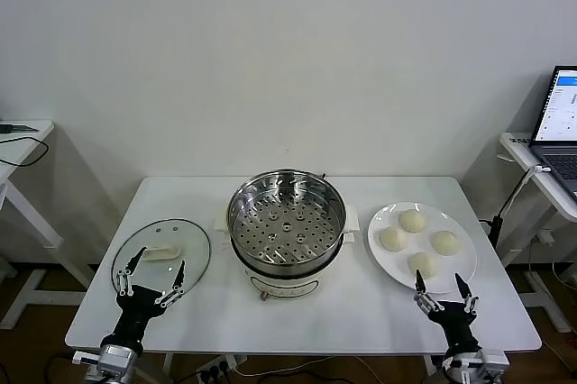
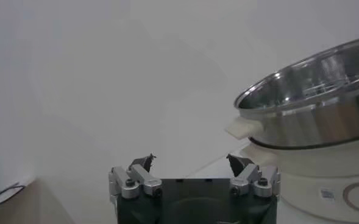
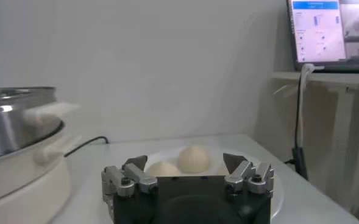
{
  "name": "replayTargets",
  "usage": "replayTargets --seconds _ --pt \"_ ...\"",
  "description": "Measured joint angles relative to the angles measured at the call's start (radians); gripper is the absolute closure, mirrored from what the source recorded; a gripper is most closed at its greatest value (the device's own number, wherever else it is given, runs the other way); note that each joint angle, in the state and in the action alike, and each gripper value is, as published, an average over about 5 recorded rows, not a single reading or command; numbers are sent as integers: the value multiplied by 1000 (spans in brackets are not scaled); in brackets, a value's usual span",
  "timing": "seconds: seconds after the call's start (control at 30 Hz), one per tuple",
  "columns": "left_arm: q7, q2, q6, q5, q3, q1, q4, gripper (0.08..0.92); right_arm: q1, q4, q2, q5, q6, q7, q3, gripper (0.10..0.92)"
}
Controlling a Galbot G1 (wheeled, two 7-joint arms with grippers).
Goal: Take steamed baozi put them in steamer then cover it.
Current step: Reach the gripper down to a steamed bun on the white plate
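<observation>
Gaping wide and empty, both: left gripper (image 1: 151, 278) hovering over lid (image 1: 161, 256) at table's (image 1: 297, 325) front left edge, right gripper (image 1: 443, 293) at plate's (image 1: 383, 222) front rim. Sitting on plate, right side: four baozi (image 1: 413, 221). Standing uncovered mid-table: steamer (image 1: 286, 222).

Plain off-white wall (image 1: 288, 50) behind a white rectangular surface (image 1: 297, 321), lighting even and diffuse. Side table (image 1: 22, 136) at the left carries a black cable (image 1: 27, 154); another side table (image 1: 541, 168) at the right holds an open laptop (image 1: 561, 123) with its screen lit and a cable hanging off the edge. Floor (image 1: 41, 289) is wood-toned, with a power strip (image 1: 212, 370) lying under the front edge.
</observation>
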Motion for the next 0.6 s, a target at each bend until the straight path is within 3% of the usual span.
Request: replayTargets --seconds 0.37,0.6 --pt "-6 -10 1 2 15 17 -28 177 378 -204 -143 109 -102 -11 -125 203" --pt "-11 -12 2 2 20 20 -35 177 706 -452 -239 181 -151 -165 -322 203"
